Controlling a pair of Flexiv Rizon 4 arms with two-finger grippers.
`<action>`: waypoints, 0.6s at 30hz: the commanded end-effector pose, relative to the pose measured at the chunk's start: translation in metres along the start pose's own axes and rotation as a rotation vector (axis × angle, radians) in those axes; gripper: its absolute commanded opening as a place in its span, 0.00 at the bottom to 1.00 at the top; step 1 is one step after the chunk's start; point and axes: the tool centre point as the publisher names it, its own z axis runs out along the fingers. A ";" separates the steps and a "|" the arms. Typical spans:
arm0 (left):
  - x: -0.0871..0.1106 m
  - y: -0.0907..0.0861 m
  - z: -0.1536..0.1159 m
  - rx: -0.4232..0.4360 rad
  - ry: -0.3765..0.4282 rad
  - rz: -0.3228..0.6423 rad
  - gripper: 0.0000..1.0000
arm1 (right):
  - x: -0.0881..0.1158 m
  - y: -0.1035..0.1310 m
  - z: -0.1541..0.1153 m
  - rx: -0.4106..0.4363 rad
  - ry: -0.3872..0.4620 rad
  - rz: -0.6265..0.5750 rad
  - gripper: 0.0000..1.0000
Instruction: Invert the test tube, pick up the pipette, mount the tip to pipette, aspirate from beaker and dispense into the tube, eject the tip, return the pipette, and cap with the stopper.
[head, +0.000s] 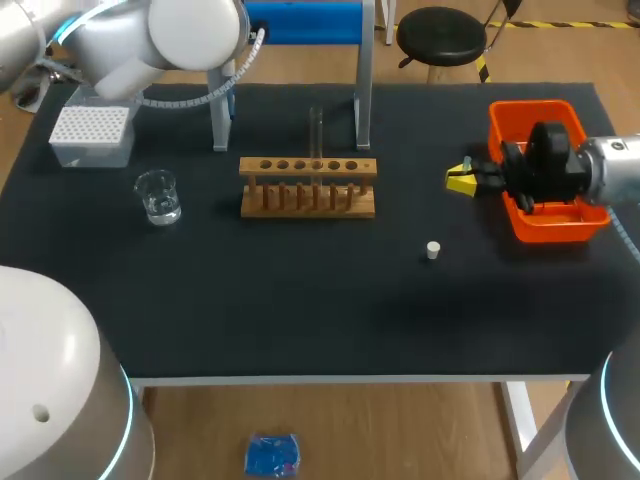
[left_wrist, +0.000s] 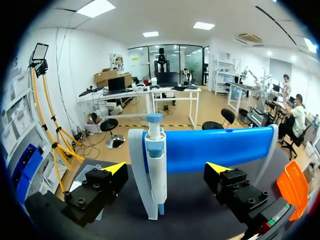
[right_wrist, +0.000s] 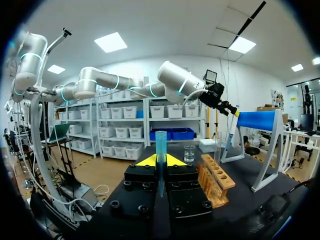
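Note:
In the left wrist view my left gripper (left_wrist: 167, 172) is open, and the white-and-blue pipette (left_wrist: 155, 167) hangs on its blue stand (left_wrist: 215, 146) just ahead, between the spread fingers. My right gripper (right_wrist: 160, 161) is shut on a blue pipette tip (right_wrist: 160, 142) that stands up from its fingers. In the head view that gripper (head: 462, 180) hovers beside the orange bin (head: 530, 117). A glass test tube (head: 316, 132) stands upright in the wooden rack (head: 308, 187). The beaker (head: 158, 196) holds clear liquid. A white stopper (head: 433, 250) lies on the mat.
The tip box (head: 92, 133) sits at the far left behind the beaker. The stand's two white legs (head: 363, 95) rise behind the rack. My left arm's bulk (head: 165, 35) covers the back left corner.

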 end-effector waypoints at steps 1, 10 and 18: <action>-0.002 0.001 0.010 0.004 0.005 -0.006 1.00 | 0.000 0.000 -0.001 0.001 0.002 0.000 0.00; -0.005 -0.001 0.019 0.016 0.009 -0.015 1.00 | 0.000 0.000 -0.001 0.001 0.002 0.000 0.00; -0.004 -0.003 0.024 0.025 0.016 -0.017 1.00 | 0.000 0.000 -0.001 0.001 0.002 0.000 0.00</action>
